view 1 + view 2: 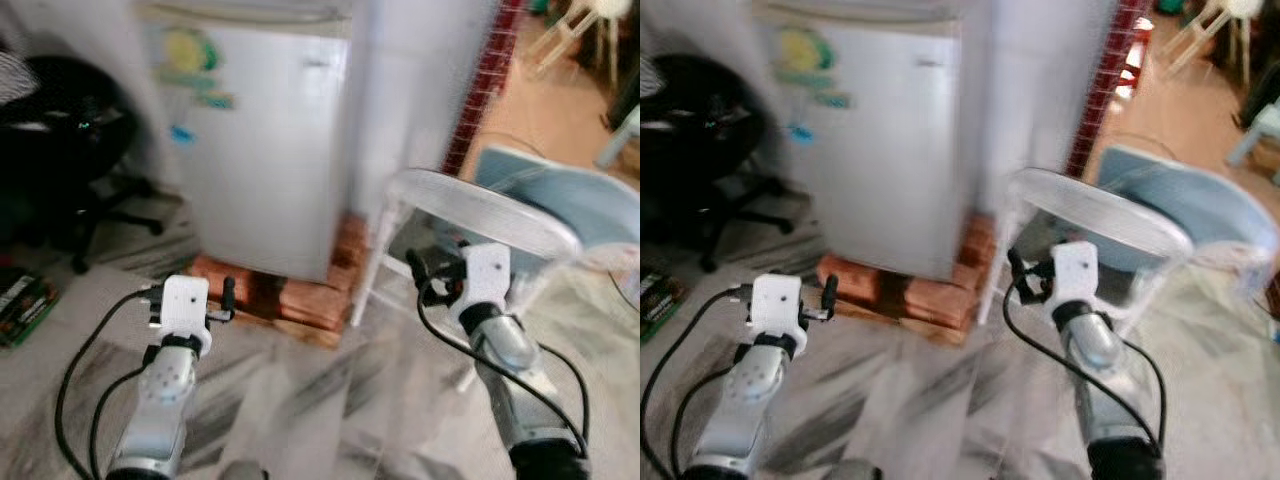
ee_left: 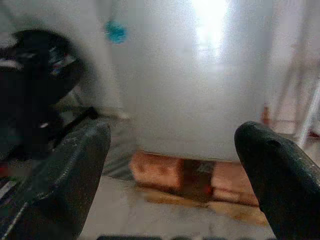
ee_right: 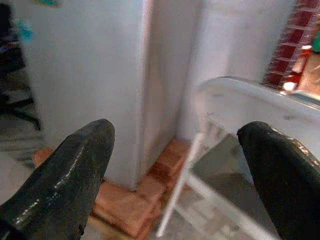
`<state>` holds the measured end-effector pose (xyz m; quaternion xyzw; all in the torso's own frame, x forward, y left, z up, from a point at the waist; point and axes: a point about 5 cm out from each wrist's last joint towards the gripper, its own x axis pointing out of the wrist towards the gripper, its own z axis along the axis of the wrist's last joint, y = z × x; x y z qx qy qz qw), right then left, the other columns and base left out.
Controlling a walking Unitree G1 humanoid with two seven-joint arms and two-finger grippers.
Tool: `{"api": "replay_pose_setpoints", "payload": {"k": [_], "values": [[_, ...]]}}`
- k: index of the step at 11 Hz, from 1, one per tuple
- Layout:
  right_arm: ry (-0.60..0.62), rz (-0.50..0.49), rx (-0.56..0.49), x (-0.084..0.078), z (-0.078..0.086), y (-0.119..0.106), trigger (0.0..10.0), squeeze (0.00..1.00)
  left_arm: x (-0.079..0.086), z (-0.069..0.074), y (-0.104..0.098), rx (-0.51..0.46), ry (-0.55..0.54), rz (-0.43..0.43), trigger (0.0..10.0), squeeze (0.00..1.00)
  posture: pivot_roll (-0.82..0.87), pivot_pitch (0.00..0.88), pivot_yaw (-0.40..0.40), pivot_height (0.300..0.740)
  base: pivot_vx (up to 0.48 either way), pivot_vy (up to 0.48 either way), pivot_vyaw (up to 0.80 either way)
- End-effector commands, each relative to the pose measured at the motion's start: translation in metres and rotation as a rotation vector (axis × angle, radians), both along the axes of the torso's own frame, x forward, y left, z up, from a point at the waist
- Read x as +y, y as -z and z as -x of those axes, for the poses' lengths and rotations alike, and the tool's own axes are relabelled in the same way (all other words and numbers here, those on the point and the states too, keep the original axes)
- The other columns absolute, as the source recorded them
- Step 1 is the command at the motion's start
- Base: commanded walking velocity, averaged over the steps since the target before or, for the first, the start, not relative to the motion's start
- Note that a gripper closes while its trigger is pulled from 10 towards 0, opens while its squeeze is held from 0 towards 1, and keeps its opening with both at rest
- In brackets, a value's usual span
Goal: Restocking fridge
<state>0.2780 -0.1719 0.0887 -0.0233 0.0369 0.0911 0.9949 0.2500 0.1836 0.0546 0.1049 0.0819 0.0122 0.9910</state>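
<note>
Fridge [image 1: 265, 150]: small white unit, door shut, standing on a base of red bricks [image 1: 285, 300] on the marbled floor [image 1: 300, 400]. It sits straight ahead of the robot, well apart from both claws.
Fridge door: carries a yellow-green sticker [image 1: 190, 55] near the top and a small blue mark [image 1: 182, 133] lower down. The left wrist view shows the blue mark and a bright glare on the door; the sticker itself is out of frame.
Left claw [image 2: 172, 170]: spread wide, nothing between its fingers [image 2: 65, 175]. Held low in front of the fridge, pointing at the door and the brick base.
Right claw [image 3: 175, 170]: spread wide, empty. Aimed at the right front corner of the fridge and at the white plastic chair [image 1: 480, 215].
Chair: stands just beside the fridge on the robot's right, its curved back towards the robot. The right wrist view shows its white legs and the gap between it and the fridge side.
Office chair [image 1: 70, 140]: black, on castors, to the left of the fridge. The left wrist view shows it as a dark blur.
Brick column [image 1: 480, 80]: red, behind the white chair.
Head views: blurred throughout; both silver arms are held low with black cables looping from the wrists.
</note>
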Motion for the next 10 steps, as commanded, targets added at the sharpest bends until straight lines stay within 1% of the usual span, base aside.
{"api": "replay_pose_setpoints", "payload": {"k": [1, 2, 3, 5, 10], "values": [[-0.008, -0.008, -0.01, 0.0015, -0.0009, -0.0031, 10.0, 0.0, -0.0008, -0.0035, -0.0042, -0.009, 0.011, 0.005, 10.0, 0.0, 0.08, 0.0, -0.016, 0.74, 0.0, 0.48, -0.69], [-0.012, -0.006, -0.011, 0.0023, -0.0008, -0.0033, 10.0, 0.0, -0.0016, -0.0038, -0.0047, -0.01, 0.015, 0.009, 10.0, 0.0, 0.08, 0.0, -0.016, 0.74, 0.0, 0.48, -0.62], [-0.013, -0.002, -0.013, 0.0027, -0.001, -0.0035, 10.0, 0.0, -0.0024, -0.004, -0.0052, -0.01, 0.019, 0.013, 10.0, 0.0, 0.08, 0.0, -0.016, 0.74, 0.0, 0.48, 0.0], [-0.018, -0.004, -0.013, 0.0034, -0.0019, -0.004, 10.0, 0.0, -0.0019, -0.0045, -0.0056, -0.003, 0.018, 0.037, 10.0, 0.0, 0.07, 0.0, -0.018, 0.74, 0.0, 0.48, -0.44], [-0.023, -0.005, -0.018, 0.006, -0.0059, -0.0063, 10.0, 0.0, -0.0027, -0.0082, -0.0088, -0.009, 0.03, 0.057, 10.0, 0.0, 0.07, 0.0, -0.016, 0.74, 0.0, 0.48, 0.0]]}}
